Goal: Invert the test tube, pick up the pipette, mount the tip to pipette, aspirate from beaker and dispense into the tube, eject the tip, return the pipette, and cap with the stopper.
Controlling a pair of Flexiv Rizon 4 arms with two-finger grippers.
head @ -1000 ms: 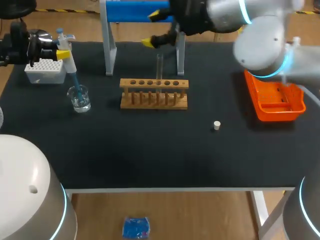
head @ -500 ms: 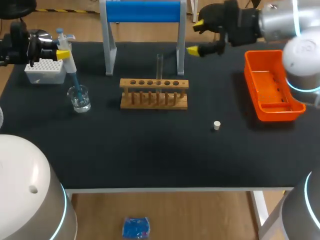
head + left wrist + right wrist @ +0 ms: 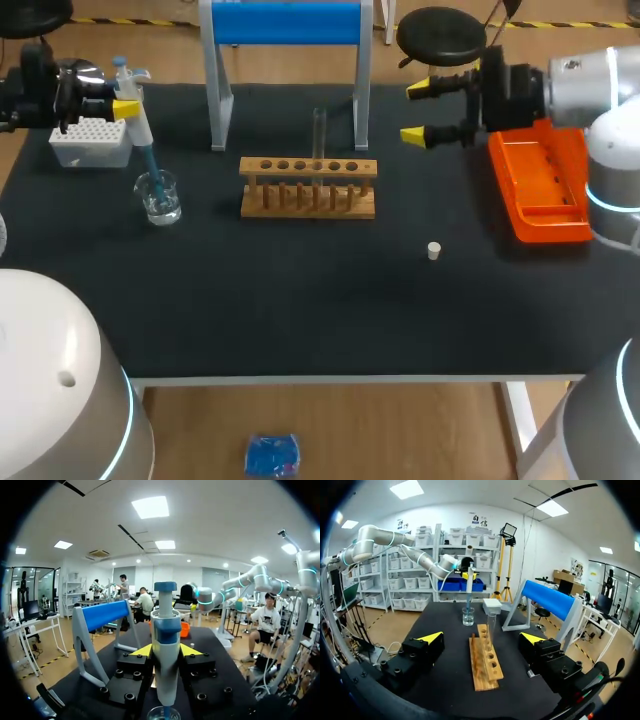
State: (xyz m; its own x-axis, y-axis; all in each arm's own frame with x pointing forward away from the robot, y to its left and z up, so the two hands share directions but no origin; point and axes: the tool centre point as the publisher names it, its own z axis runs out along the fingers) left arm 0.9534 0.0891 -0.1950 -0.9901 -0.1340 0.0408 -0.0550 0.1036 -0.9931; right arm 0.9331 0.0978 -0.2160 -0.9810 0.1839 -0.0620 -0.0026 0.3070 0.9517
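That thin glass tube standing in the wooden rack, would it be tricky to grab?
Probably fragile and slippery: the test tube looks like clear, thin glass. It stands tall above the wooden rack, so a sideways push might tilt it. Being slim, it is likely light.

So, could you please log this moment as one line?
step: aspirate | left gripper: shut on pipette, tip in beaker | right gripper: open, beside tray | test tube: upright in rack | stopper: on table
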